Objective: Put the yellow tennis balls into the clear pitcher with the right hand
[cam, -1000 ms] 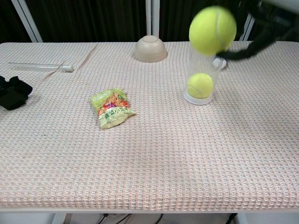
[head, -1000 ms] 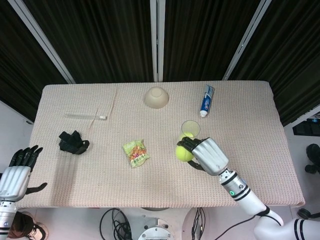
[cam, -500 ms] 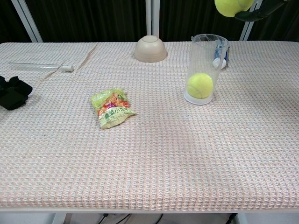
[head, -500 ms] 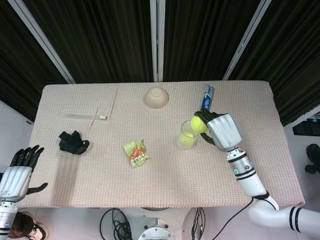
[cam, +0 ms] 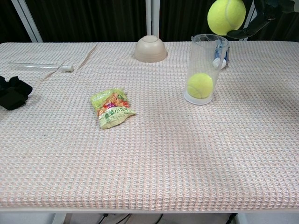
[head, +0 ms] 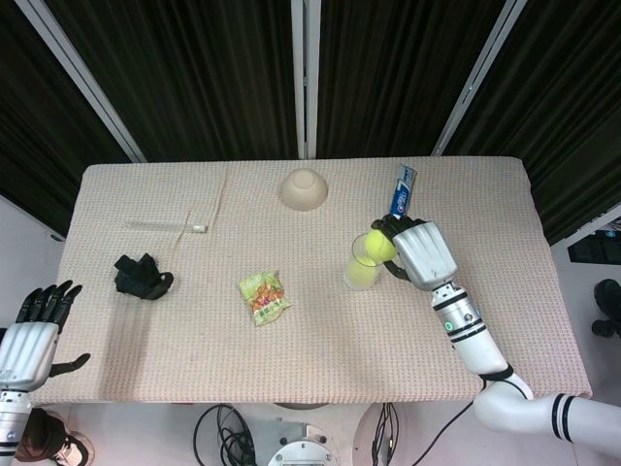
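Observation:
A clear pitcher [cam: 204,70] stands upright on the table right of centre, also seen from above as the pitcher [head: 361,264]. One yellow tennis ball [cam: 200,85] lies at its bottom. My right hand [head: 419,250] holds a second yellow tennis ball [cam: 226,17] just above and slightly right of the pitcher's rim; in the head view this ball [head: 376,245] overlaps the pitcher's mouth. In the chest view only dark fingers [cam: 266,11] of that hand show at the top right. My left hand [head: 34,332] hangs off the table's front left corner, fingers apart, holding nothing.
A beige bowl [head: 303,187] sits upside down at the back. A toothpaste tube [head: 401,193] lies behind the pitcher. A snack bag [head: 264,296] lies mid-table, a black cloth [head: 141,276] at the left, a clear tube [head: 165,225] at back left.
My right hand lifted the ball from in front of the pitcher to its right, then moved it left and lower, over the rim. The left hand stayed put.

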Available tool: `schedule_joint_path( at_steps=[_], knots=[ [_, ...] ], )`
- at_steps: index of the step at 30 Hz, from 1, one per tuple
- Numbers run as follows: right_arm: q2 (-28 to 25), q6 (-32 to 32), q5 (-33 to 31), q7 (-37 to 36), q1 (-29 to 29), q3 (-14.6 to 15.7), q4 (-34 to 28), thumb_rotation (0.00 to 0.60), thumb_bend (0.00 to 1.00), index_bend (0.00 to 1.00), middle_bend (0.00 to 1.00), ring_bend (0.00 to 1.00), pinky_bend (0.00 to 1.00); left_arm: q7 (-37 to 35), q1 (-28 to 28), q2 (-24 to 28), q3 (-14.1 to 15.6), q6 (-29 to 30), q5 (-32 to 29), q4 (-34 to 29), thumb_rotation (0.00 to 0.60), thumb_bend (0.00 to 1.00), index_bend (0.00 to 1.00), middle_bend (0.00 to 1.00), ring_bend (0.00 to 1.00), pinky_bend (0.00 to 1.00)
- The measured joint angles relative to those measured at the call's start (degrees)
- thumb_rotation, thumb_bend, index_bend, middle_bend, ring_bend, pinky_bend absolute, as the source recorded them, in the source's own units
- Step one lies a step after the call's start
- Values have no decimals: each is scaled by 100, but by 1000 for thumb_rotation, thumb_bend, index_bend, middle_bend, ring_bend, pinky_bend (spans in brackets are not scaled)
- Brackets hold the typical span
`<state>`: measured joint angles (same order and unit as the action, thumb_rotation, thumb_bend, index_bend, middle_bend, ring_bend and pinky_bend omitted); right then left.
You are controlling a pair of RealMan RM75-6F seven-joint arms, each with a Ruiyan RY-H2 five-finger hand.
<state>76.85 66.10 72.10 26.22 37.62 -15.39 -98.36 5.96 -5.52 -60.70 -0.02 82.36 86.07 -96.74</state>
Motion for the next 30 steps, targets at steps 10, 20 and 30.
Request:
schedule_joint_path(
  at_steps=[10,20,30],
  knots=[
    [-149,-17,228,-531,14,33,-27,600,176,0,16,0,172,40,32,1,-4,56,12,-30,600,85,0,0,0,0],
    [-578,1331,1222,-811,-996,703,-110,600,170,0,0,0,13,-94,40,5,-2,121,103,95,600,86,0,0,0,0],
    [-688,2672,1058,-1849,-2940,1532,1163,600,154,0,0,0,0,-152,-4,-195,-27,180,263,399,600,84,0,0,0,0]
  ],
)
